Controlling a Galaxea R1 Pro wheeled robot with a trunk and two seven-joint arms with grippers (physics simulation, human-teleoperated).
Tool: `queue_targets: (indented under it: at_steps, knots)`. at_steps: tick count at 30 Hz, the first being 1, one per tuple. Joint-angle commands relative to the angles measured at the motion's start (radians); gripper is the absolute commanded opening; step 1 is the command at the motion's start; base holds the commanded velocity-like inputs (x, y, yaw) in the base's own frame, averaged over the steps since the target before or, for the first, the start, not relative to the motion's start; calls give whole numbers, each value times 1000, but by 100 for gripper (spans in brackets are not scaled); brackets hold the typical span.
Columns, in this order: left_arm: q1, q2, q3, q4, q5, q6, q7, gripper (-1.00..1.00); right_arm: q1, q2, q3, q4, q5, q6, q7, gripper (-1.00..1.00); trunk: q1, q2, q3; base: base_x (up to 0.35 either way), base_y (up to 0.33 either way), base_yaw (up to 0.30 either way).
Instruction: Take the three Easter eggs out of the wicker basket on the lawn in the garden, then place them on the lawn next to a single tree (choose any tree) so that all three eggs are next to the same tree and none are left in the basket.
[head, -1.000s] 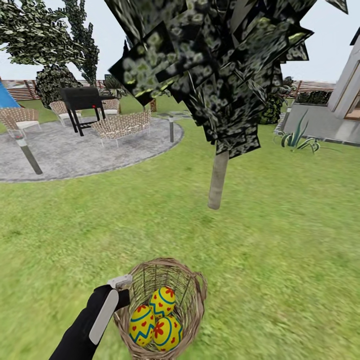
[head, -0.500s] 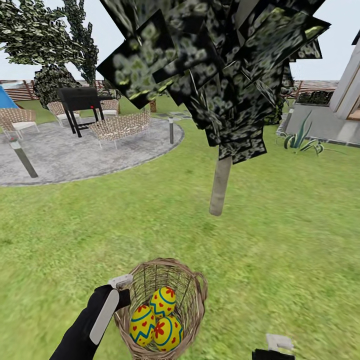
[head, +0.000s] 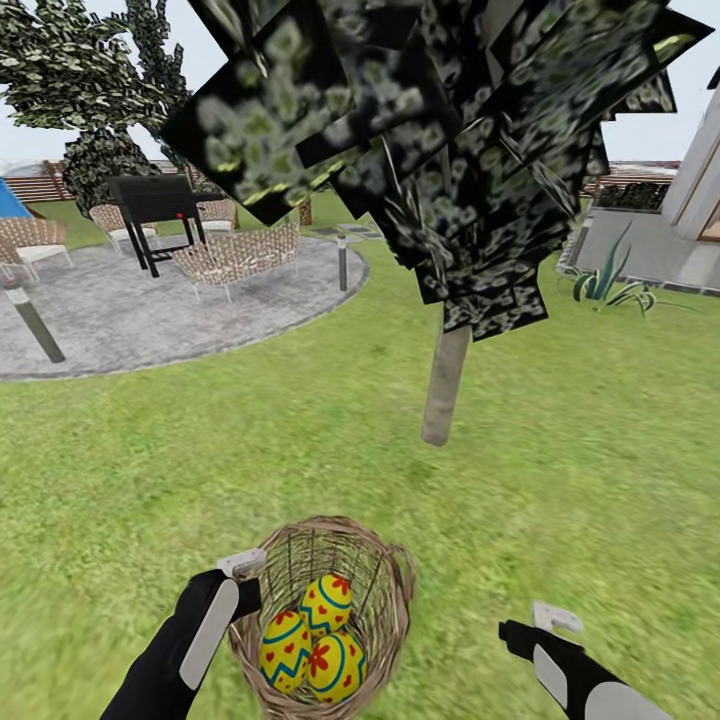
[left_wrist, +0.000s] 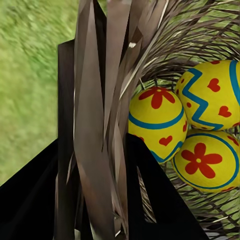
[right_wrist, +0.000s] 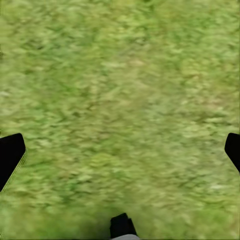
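Since a second earlier my right gripper (head: 541, 618) had risen into view, spread wide and empty over the lawn (head: 600, 480), while my left gripper (head: 240, 575), nearer, clamped the wicker basket's (head: 395, 590) rim beside the three Easter eggs (head: 315, 635).

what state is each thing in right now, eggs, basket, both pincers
eggs: all three inside the basket, none on the grass yet
basket: upright, held off the grass by its rim
left pincer: shut on the basket rim, wicker between its fingers
right pincer: open, empty, over bare grass
tree: standing, no eggs at its foot
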Motion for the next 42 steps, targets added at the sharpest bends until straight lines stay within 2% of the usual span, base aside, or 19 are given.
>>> queue_targets:
  at_steps: [1, 9, 32, 37, 42]
  knots:
    - [0, 0, 0, 0, 3, -2, 0, -100, 0, 0, 0, 0, 0, 0, 0, 100, 0, 0, 0, 332, 0, 0]
    - [0, 2, 0, 0, 4, -2, -1, -100, 0, -2, 0, 0, -2, 0, 3, 100, 0, 0, 6, 332, 0, -196]
    - [0, 0, -2, -3, 5, -6, 0, -100, 0, 1, 0, -1, 3, 0, -2, 100, 0, 0, 6, 313, 0, -1]
    - [0, -34, -3, -12, 5, -3, 8, -100, 0, 1, 0, -1, 3, 1, 0, 100, 0, 0, 6, 6, 0, 0]
    - [0, -36, -1, -16, 6, 3, 8, -100, 0, 1, 0, 0, 3, 0, 2, 100, 15, -28, -7, 0, 0, 0]
